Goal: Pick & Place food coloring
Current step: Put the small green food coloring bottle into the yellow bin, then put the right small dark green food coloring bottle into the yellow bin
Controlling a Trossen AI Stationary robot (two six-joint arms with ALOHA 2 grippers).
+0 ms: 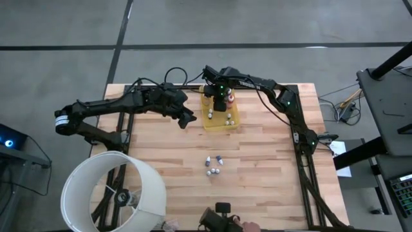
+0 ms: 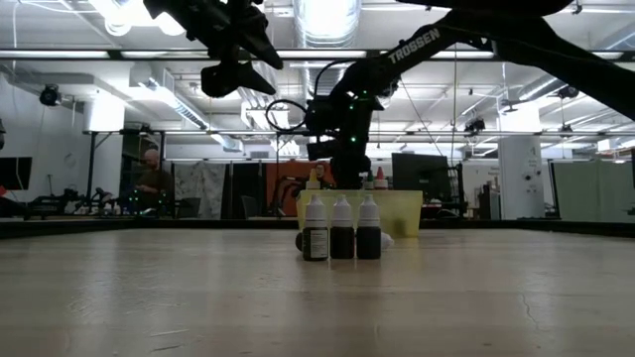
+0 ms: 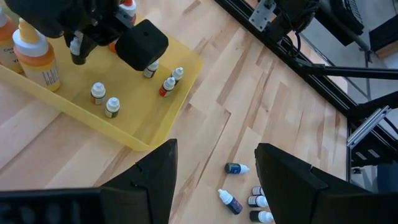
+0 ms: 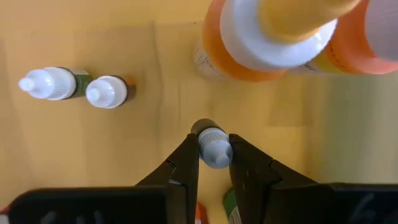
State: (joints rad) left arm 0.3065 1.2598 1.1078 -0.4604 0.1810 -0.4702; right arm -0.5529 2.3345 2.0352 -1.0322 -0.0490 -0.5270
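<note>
The right claw (image 4: 214, 163) is down inside the yellow tray (image 1: 233, 124) at the table's (image 1: 270, 174) twelve o'clock edge, pinching a white-capped food coloring bottle (image 4: 214, 147) that stands on the tray floor. The left claw (image 1: 187, 118) hangs spread and empty at the tray's nine o'clock. More small bottles (image 1: 214, 165) sit clustered mid-table, at the tray's six o'clock

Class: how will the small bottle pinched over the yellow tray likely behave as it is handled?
The bottle is tiny, so probably light. The right pincer nips only its rounded cap, so it may slip or swing. Narrow and upright, it could tip when set on the tray.
</note>
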